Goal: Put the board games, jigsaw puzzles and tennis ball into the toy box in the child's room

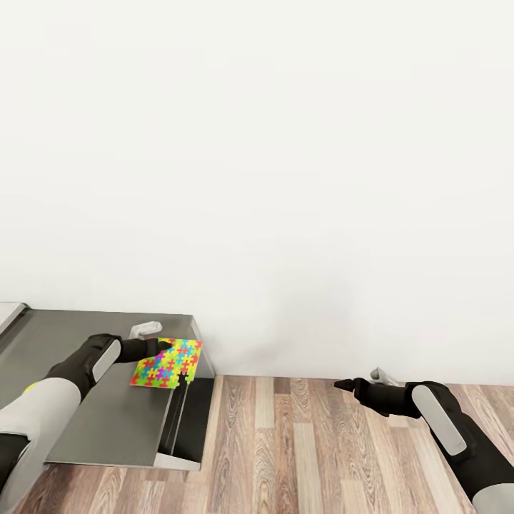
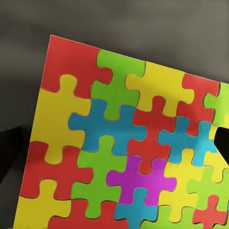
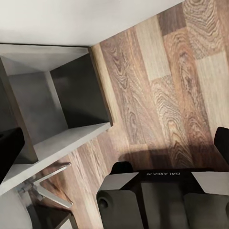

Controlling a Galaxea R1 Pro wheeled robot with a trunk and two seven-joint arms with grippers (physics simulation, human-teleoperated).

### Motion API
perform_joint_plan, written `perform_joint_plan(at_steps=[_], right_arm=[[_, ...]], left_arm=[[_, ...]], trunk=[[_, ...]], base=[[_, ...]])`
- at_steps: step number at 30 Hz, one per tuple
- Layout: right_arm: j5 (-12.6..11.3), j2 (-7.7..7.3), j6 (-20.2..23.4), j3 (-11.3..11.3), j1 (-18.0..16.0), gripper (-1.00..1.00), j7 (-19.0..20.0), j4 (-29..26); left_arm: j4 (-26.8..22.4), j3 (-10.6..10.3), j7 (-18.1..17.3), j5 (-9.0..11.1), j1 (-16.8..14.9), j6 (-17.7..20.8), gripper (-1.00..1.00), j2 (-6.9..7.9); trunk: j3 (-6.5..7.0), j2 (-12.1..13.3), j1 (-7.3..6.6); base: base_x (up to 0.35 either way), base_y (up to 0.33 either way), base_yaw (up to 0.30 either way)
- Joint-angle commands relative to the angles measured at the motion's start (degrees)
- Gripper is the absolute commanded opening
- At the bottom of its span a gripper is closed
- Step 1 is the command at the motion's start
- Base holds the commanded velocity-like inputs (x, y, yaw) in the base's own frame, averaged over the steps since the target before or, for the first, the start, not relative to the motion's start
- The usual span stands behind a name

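Reaching across the table at lower left, the left gripper meets the jigsaw puzzle near the table's right edge; whether it pinches, I cannot tell

The right gripper hangs over the floor at lower right, its claw unclear too

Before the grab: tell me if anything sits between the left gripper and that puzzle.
Nothing visible does. The left gripper is right at the puzzle, which lies flat near the table's end with nothing on it. Whether the jaws touch it, I cannot tell.
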Motion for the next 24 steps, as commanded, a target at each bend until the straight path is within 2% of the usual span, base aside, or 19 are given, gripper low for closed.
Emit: perform_joint_plan(at_steps=[1, 3, 7, 10, 15, 16, 19, 23, 24], right_arm=[[0.3, -0.05, 0.2, 0.1, 0.0, 1.0, 0.3, 0.0], [0.3, -0.08, 0.2, 0.0, 0.0, 1.0, 0.3, 0.0], [0.3, -0.05, 0.2, 0.0, 0.0, 1.0, 0.3, 0.0], [0.3, -0.05, 0.2, 0.0, 0.0, 1.0, 0.3, 0.0], [0.3, -0.05, 0.2, 0.0, 0.0, 1.0, 0.3, 0.0], [0.3, -0.05, 0.2, 0.1, 0.0, 1.0, 0.3, 0.0], [0.3, -0.05, 0.2, 0.1, 0.0, 1.0, 0.3, 0.0], [0.3, -0.05, 0.2, 0.1, 0.0, 1.0, 0.3, 0.0], [0.3, -0.05, 0.2, 0.1, 0.0, 1.0, 0.2, 0.0]], left_arm=[[-0.1, -0.1, -0.1, -0.8, 0.0, 0.1, 1.0, 0.12], [-0.3, 1.0, -0.4, -0.7, 0.0, 0.1, 1.0, 0.41], [-0.8, 5.7, -2.0, -0.7, 0.0, 0.3, 1.0, 2.85], [-1.8, 7.1, -2.9, -0.7, 0.0, 0.5, 1.0, 3.72], [-3.6, 7.9, -4.6, -0.5, 0.0, 1.4, 1.0, 6.43], [-3.9, 8.2, -5.7, -0.4, 0.0, 2.1, 1.0, 7.21], [-4.1, 8.8, -8.2, -0.4, 0.0, 3.4, 1.0, 8.28], [-4.2, 10.5, -15.0, -0.3, 0.0, 6.6, 1.0, 9.8], [-4.3, 10.9, -18.6, -0.4, 0.1, 8.5, 1.0, 10.36]], trunk=[[-0.1, -0.1, 0.04], [-0.1, -0.1, 0.04], [-0.1, -0.1, 0.04], [-0.1, -0.1, 0.04], [-0.1, -0.1, 0.04], [-0.1, -0.1, 0.04], [-0.1, -0.1, 0.04], [-0.1, -0.1, 0.04], [-0.1, -0.1, 0.04]], base=[[0.0, 0.0, 0.0], [0.0, 0.0, 0.0], [0.0, 0.0, 0.0], [0.0, 0.0, 0.0], [0.0, 0.0, 0.0], [0.0, 0.0, 0.0], [0.0, 0.0, 0.0], [0.0, 0.0, 0.0], [0.0, 0.0, 0.0]])
